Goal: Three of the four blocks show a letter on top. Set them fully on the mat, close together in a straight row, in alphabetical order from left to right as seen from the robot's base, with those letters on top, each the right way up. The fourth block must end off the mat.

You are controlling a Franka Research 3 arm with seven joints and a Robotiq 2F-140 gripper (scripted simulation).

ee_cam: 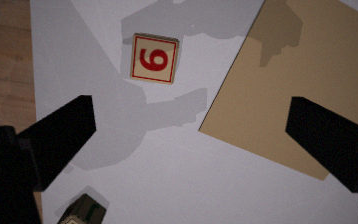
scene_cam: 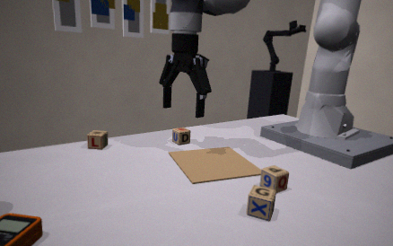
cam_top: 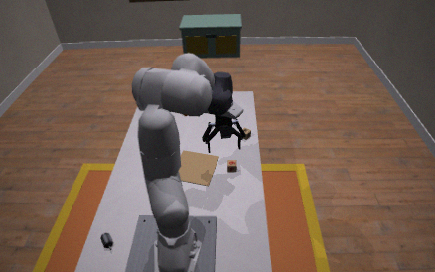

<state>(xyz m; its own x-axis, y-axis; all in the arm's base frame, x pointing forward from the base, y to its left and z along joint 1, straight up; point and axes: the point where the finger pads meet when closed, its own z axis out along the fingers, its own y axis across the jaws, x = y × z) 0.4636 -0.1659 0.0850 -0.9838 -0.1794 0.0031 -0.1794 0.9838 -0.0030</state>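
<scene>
My gripper [cam_top: 223, 143] [scene_cam: 183, 108] [ee_cam: 191, 114] is open and empty, hanging well above the table. Below it stands a block [cam_top: 232, 166] [scene_cam: 181, 136] [ee_cam: 154, 58] with a red 6 on top and U and D on its sides. It sits on the bare table just beside the tan mat [cam_top: 199, 168] [scene_cam: 213, 163] [ee_cam: 290, 75]. A block with a red L on its side [cam_top: 247, 132] [scene_cam: 97, 139] [ee_cam: 82, 212] stands farther out. Two more blocks stand off the mat's other side: one [scene_cam: 275, 178] showing 9 and Q on its sides, one [scene_cam: 261, 202] with G on top and X in front. The mat is bare.
An orange multimeter [scene_cam: 7, 229] lies at the table's near corner in the exterior view. A small dark object [cam_top: 106, 240] lies beside the robot's base plate [cam_top: 140, 238]. A black stand with a small arm [scene_cam: 270, 92] is behind the table. A teal cabinet [cam_top: 211, 35] stands at the far wall.
</scene>
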